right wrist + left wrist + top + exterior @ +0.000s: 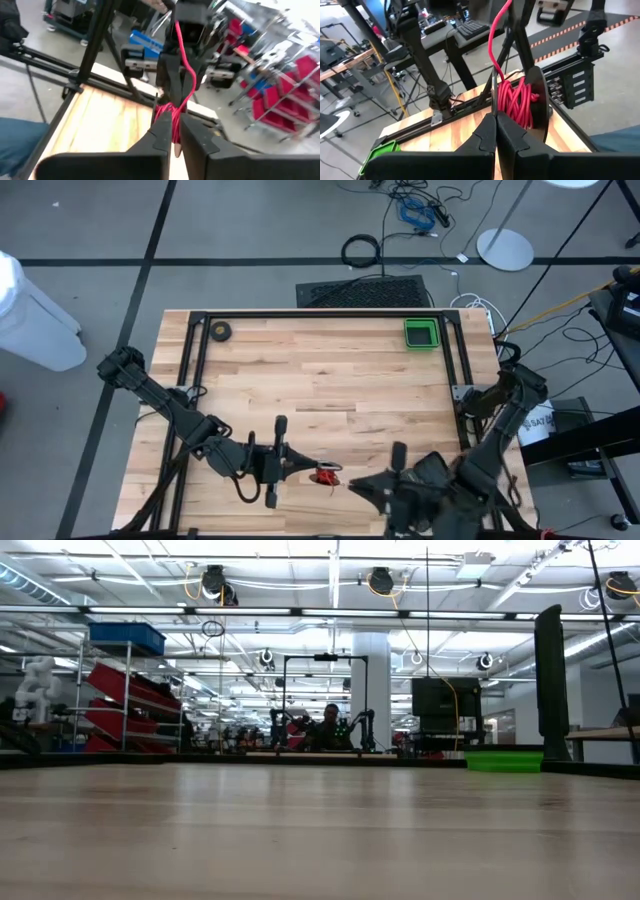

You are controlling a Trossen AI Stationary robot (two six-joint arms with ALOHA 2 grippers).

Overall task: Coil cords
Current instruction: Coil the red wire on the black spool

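High view, both grippers [300, 467] [352, 484] meeting at cords [327, 474]

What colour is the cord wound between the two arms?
Red; the cord shows best in the left wrist view.

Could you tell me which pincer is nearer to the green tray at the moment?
Right. The right pincer sits at the table's near edge, on the green tray's side; the left pincer, also near that edge beside the red cord, is farther across.
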